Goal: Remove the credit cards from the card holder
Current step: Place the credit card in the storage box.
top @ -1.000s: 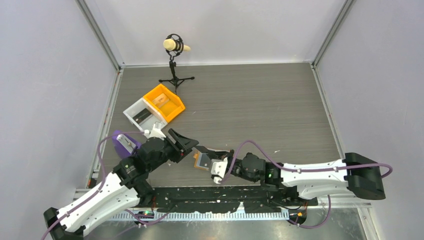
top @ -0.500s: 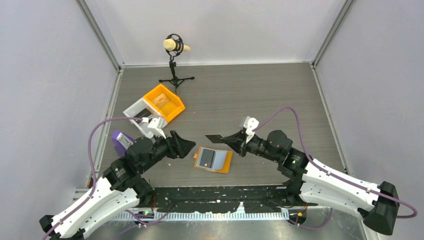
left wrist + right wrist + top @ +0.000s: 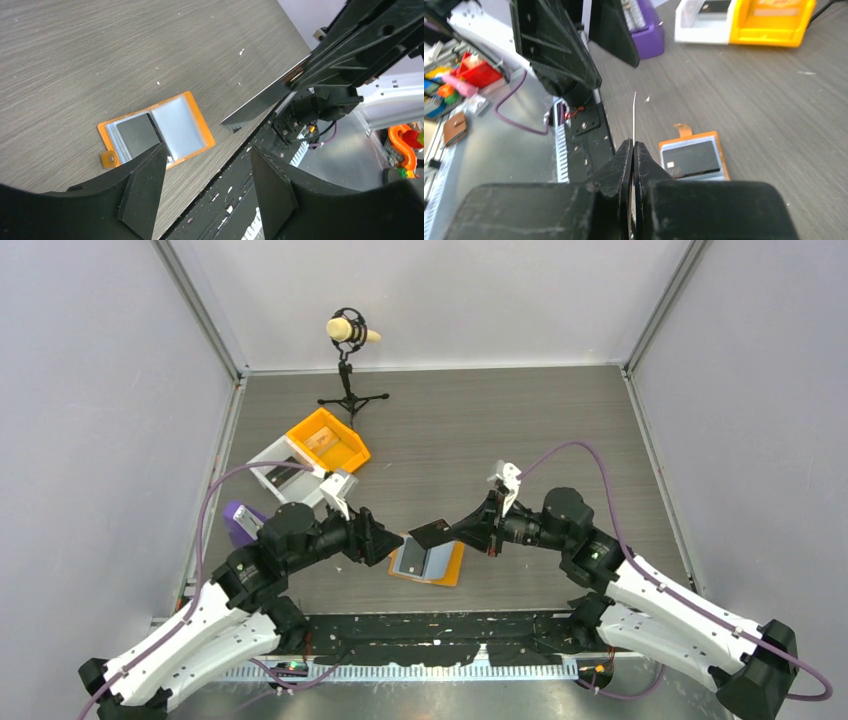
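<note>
The right pincer's (image 3: 633, 146) narrow edge-grip on the thin flat dark card (image 3: 260, 102) may slip, while the left pincer (image 3: 207, 155) hangs open.

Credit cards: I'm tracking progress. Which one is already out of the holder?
The card pinched in the right gripper, held in the air; the other dark card lies in the open card holder.

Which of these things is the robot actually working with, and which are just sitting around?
Part of the job:
- open card holder
- dark card pinched in the right hand
- second dark card inside the holder
- open left hand beside it

Just lying about:
- orange bin
- white bin
- purple object
- microphone on its stand
</note>
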{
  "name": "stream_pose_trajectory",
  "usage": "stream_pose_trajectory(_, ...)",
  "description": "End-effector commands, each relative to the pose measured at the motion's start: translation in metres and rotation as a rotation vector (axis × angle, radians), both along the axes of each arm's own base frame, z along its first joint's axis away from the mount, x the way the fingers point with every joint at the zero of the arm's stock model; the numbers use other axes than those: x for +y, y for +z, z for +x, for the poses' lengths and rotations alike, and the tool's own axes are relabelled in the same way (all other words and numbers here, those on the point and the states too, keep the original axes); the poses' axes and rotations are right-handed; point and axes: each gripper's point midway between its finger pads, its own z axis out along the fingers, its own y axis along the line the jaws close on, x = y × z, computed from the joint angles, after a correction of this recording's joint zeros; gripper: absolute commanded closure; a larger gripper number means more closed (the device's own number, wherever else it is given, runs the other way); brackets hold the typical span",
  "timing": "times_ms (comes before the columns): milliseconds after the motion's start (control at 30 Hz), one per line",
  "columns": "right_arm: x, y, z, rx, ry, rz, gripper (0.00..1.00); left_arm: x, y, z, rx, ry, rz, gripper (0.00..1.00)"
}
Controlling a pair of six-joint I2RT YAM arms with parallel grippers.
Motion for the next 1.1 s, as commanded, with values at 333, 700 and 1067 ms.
stream_pose_trajectory(333, 0.021, 0.003, -0.045, 0.122, 0.370, -0.067, 0.95, -0.043, 0.047, -0.027, -0.054, -0.409, 0.079, 0.43)
stream_pose_trajectory(700, 0.027, 0.007, -0.047, 0.180, 0.395, -0.035, 0.95, -0.064, 0.044, -0.031, -0.015, -0.527, 0.066, 0.51)
stream_pose_trajectory(1067, 0.032, 0.002, -0.039, 0.222, 0.359, -0.039, 0.81, -0.065, 0.044, -0.025, -0.012, -0.499, 0.071, 1.00)
